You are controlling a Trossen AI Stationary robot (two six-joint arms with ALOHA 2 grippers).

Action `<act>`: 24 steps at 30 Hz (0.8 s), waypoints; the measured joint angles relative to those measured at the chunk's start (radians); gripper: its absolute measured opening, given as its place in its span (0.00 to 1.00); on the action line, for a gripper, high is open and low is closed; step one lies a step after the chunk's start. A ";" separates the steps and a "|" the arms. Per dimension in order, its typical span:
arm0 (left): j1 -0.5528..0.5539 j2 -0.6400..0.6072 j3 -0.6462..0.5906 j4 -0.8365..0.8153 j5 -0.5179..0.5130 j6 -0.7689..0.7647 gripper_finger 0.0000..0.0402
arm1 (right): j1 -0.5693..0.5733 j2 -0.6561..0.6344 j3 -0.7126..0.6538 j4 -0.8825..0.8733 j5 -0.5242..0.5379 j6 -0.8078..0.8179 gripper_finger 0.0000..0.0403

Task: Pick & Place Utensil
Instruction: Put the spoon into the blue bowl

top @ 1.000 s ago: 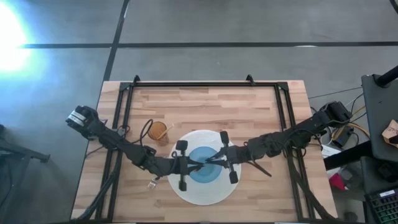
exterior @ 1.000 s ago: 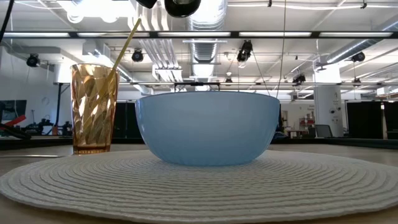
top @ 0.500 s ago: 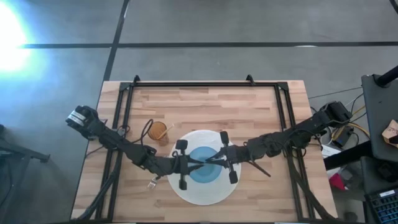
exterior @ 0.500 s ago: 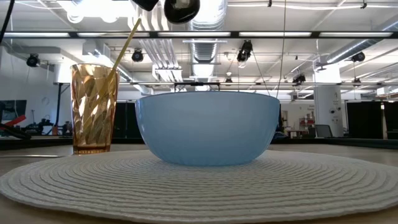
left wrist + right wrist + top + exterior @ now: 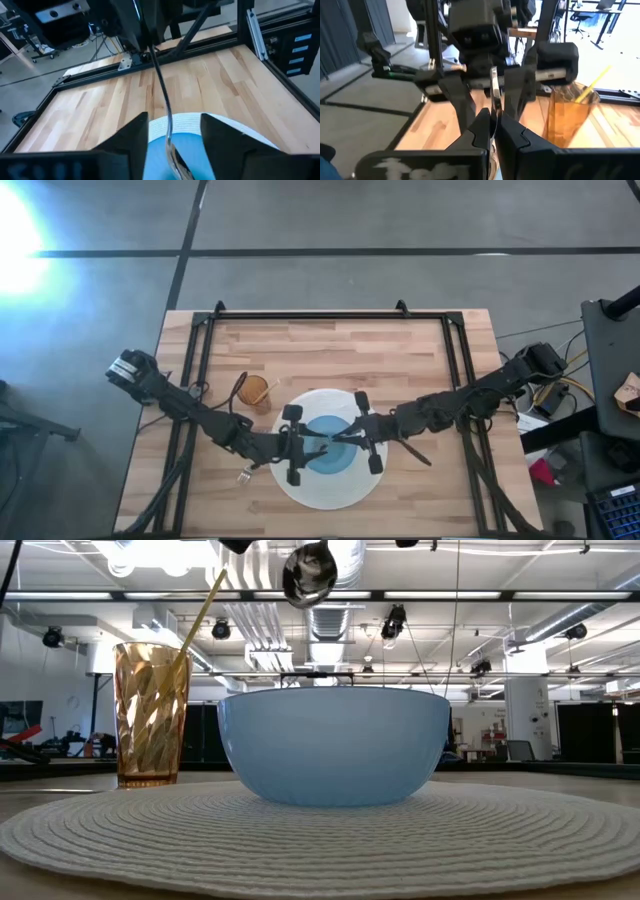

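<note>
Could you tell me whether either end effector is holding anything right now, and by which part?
The right end effector is shut on the spoon by its handle, over the bowl. The left end effector is open around the spoon, holding nothing.

Evenly and brightly lit from overhead. In the high view, a white glare patch blown out at the upper left over the grey floor [image 5: 100, 290]; only faint shadows on the wooden table [image 5: 330, 350]. In the low view, ceiling lamps [image 5: 160, 552] flaring white, the woven mat [image 5: 320, 830] soft up close. In both wrist views, near fingers dark and blurred, windows [image 5: 605, 30] washed out behind in the right one only.
</note>
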 joint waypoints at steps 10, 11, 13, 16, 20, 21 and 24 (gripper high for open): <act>0.000 -0.114 0.006 -0.106 0.000 -0.018 0.52 | -0.009 -0.116 0.000 -0.179 0.022 -0.051 0.02; 0.000 -0.129 0.006 -0.121 0.000 -0.019 0.52 | -0.011 -0.135 0.000 -0.203 0.024 -0.064 0.02; -0.001 -0.159 0.005 -0.153 0.000 -0.023 0.52 | -0.017 -0.170 0.000 -0.246 0.026 -0.085 0.02; -0.001 -0.195 0.002 -0.190 0.001 -0.031 0.52 | -0.029 -0.228 0.000 -0.299 0.040 -0.107 0.02; -0.001 -0.238 0.000 -0.240 0.003 -0.045 0.52 | -0.052 -0.303 -0.007 -0.363 0.059 -0.137 0.02; -0.001 -0.247 0.000 -0.253 0.003 -0.046 0.52 | -0.059 -0.321 -0.009 -0.371 0.061 -0.141 0.02; -0.002 -0.267 0.000 -0.260 0.008 -0.044 0.52 | -0.076 -0.371 -0.018 -0.405 0.077 -0.144 0.02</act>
